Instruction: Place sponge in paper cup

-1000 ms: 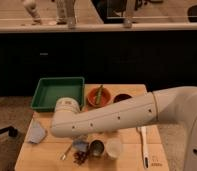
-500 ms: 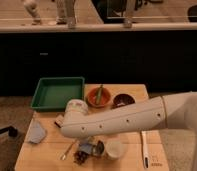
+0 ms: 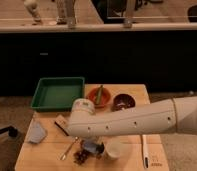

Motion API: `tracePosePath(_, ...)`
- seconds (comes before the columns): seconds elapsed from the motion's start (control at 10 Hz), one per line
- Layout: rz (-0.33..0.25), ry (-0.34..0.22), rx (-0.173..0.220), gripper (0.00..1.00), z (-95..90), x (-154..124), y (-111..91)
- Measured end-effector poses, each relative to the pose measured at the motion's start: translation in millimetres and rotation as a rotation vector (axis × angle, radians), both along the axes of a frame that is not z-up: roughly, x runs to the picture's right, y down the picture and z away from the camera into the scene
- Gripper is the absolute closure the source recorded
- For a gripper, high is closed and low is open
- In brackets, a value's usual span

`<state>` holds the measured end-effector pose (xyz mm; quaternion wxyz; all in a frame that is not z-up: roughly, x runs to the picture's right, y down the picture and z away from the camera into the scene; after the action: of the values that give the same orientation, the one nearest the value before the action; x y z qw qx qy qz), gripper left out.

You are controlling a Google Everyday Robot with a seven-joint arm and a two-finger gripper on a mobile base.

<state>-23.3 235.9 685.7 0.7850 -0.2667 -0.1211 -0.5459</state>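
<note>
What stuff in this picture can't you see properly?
Camera view only:
1. The gripper, under the arm tip, left of the paper cup: mostly hidden by the arm, so whether it holds anything is unclear.
2. Inside the paper cup: too blurred to tell.
3. A dark lump at the table front edge: blurred, near the picture's bottom.
4. A bluish-grey thing on the left: too blurred to say if it's the sponge.

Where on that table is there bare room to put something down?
Bare wood shows at the front left corner of the table, between the grey-blue item and the metal utensil, and in a small patch right of the brown bowl. The front middle is crowded: the gripper hangs beside the paper cup, under the arm.
</note>
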Motion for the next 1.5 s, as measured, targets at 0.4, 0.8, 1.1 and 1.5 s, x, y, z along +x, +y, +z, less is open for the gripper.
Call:
tracePosePath(0.4, 0.014, 0.021, -0.002, 0.82, -1.1, 18, -9)
tracePosePath(0.8, 0.049, 0.054, -0.013, 0.82, -2.3, 48, -4)
tracePosePath(1.1, 0.072, 0.069, -0.019, 0.82, -4.5, 62, 3)
tracePosePath(1.5, 0.096, 0.073, -0.025, 0.82, -7.0, 67, 16)
